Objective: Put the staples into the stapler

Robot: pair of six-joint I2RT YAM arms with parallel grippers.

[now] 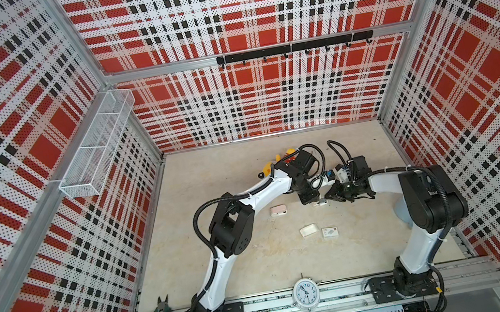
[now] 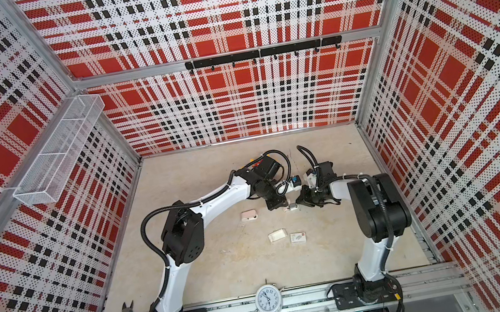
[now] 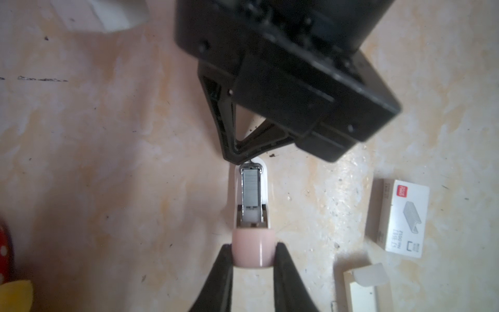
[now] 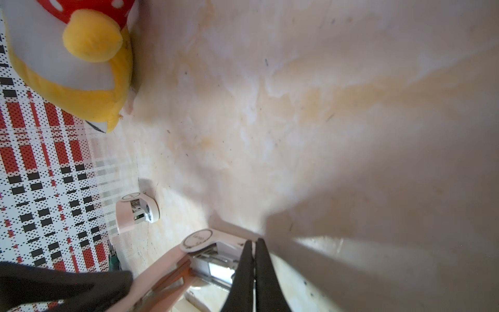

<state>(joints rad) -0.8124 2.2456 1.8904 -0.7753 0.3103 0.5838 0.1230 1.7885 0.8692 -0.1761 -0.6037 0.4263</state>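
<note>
The staples [image 3: 251,189] sit in the channel of the open stapler [image 3: 252,216], between the left gripper [image 3: 253,252], which pinches its pink rear, and the right gripper [image 3: 239,158], tips pressed together at its front end.

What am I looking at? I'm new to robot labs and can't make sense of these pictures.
Two robot arms stand on a rail at the edge of a table, inside plaid walls. The two wide pictures come from two overhead cameras; the two close-ups come from cameras on the arms' wrists. The left pincer is closed on the swung-open lid of a pink stapler, where a grey strip of staples lies in the channel. The right pincer, shut with nothing seen in it, sits at that stapler's front end. Also on the table: a second stapler, a printed staple box, an open white tray and a plush toy. A clock and green cutters lie by the rail.
</note>
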